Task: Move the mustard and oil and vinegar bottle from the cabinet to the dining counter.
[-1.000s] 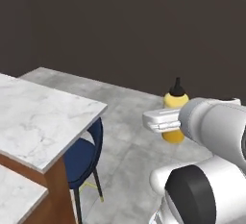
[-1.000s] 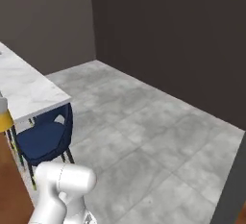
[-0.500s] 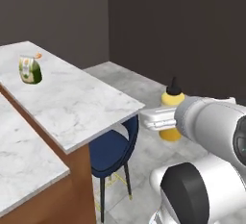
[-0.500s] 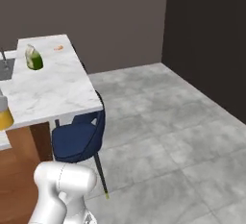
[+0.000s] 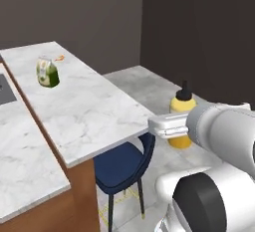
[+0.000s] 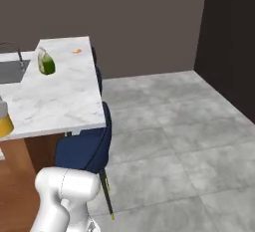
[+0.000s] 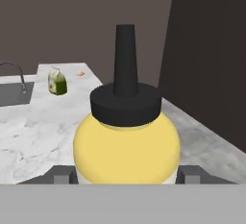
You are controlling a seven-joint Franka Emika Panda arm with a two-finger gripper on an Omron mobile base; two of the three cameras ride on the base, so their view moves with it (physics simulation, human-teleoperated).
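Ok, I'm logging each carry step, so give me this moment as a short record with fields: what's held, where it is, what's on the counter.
held: mustard, upright, between the fingers
gripper: shut on the bottle
position: in the air beside the dining counter, above the floor
on counter: green-and-white pouch, small orange bit
under counter: blue stool

no readable text, labels, brands, numbers or signs anywhere, green-and-white pouch (image 5: 48, 72) on the dining counter (image 5: 94, 116) too small and blurred to read, mustard (image 7: 126, 147) bottle yellow with a whitish label band mostly hidden by the gripper
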